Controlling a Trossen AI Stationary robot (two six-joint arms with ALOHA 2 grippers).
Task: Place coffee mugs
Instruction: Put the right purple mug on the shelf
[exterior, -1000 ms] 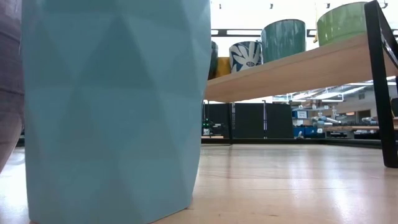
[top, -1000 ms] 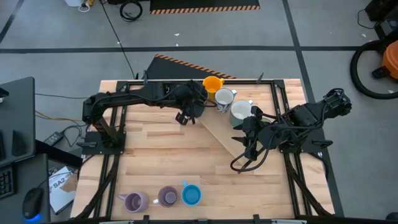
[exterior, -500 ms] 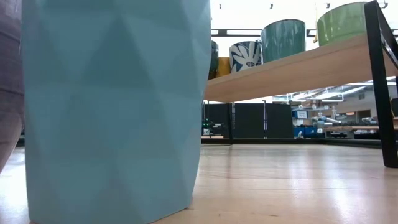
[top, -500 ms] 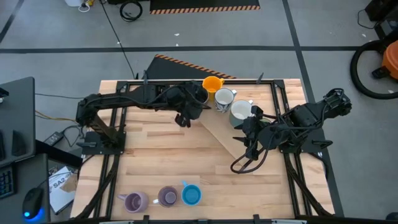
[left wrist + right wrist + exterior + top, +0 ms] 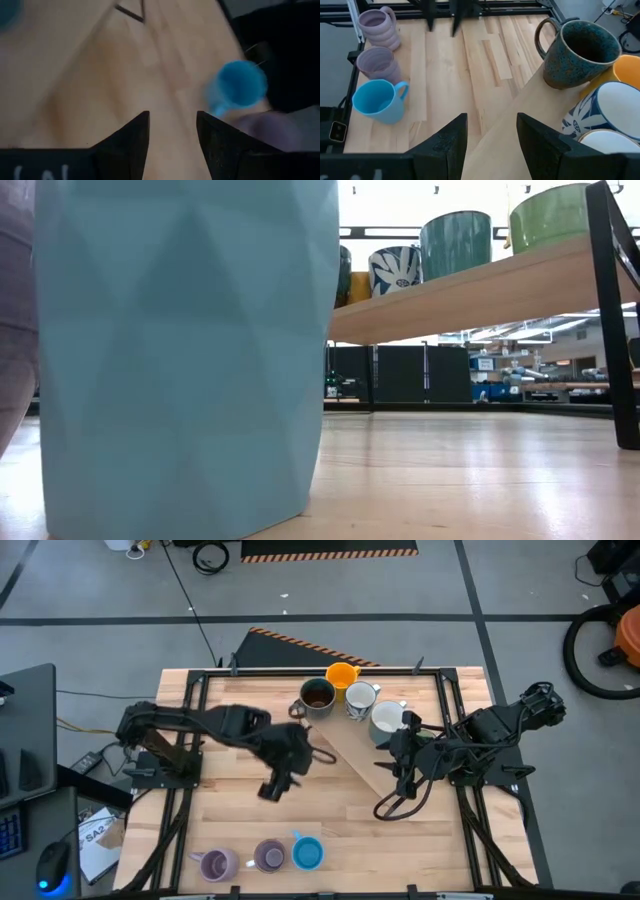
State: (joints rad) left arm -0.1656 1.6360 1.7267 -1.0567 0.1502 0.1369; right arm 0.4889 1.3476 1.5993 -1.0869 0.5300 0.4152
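We count eight mugs on the bench (image 5: 250,830): two purple mugs (image 5: 215,864), one blue mug (image 5: 307,854), one dark mug (image 5: 317,698), one orange mug (image 5: 343,675), two pale mugs (image 5: 362,700) and one green mug. Two arms reach over it.

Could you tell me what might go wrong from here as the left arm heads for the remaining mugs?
1. The blue mug and the two purple mugs stand close together at the table's near edge, so the open left gripper might bump a neighbour while taking one.
2. The dark mug, orange mug and white mugs crowd the raised board; another placement could knock one.
3. The right gripper waits beside that board and could get in the way.
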